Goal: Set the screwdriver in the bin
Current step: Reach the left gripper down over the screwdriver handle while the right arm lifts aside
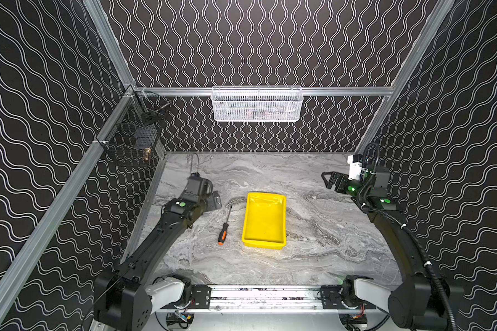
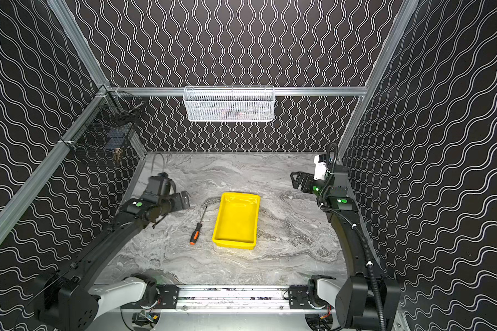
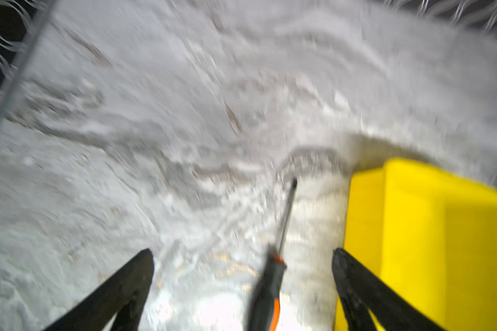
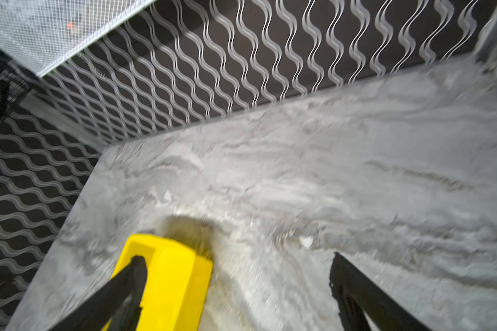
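Hovering with my left gripper spread wide and empty, I have the screwdriver lying on the table between my fingers, the bin just beside one. Closing off-centre could roll the slim handle away or bump the bin. Blur hides my height, and the handle's end is cut off.

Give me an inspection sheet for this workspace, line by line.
Surface: marbled table.
Job's things: screwdriver flat on the table, left of the bin, not touching it; bin empty.
Clutter: nothing seen.
Grippers: left gripper open, near the screwdriver, not touching; right gripper open, empty.
Cables: black hose along the right arm.
Surroundings: white basket hung at the back; black basket hung at the left.
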`<act>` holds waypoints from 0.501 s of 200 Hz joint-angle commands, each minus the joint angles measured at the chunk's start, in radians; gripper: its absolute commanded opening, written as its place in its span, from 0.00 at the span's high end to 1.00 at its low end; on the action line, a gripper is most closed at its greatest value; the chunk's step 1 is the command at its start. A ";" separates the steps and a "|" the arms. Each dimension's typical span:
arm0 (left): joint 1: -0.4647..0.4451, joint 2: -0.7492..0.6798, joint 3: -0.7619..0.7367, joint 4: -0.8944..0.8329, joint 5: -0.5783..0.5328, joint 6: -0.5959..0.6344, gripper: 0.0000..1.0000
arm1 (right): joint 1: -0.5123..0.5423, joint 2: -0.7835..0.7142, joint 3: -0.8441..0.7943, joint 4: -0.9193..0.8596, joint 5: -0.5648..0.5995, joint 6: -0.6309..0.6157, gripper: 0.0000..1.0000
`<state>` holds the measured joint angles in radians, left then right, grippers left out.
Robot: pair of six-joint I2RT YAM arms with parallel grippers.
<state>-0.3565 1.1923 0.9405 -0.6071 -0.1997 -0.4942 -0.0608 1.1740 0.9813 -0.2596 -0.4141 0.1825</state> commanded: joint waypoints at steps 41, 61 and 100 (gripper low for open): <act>-0.093 0.103 -0.051 -0.027 0.022 -0.033 0.07 | 0.001 -0.017 -0.090 -0.081 -0.103 -0.073 0.01; -0.112 0.148 -0.049 -0.021 0.024 -0.028 0.09 | 0.001 -0.009 -0.110 -0.059 -0.131 -0.078 0.01; -0.130 0.225 -0.075 0.022 0.019 -0.024 0.14 | 0.001 0.025 -0.101 -0.050 -0.158 -0.089 0.01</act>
<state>-0.4816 1.3865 0.8799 -0.6167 -0.1795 -0.5198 -0.0608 1.1847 0.8757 -0.3290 -0.5308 0.1154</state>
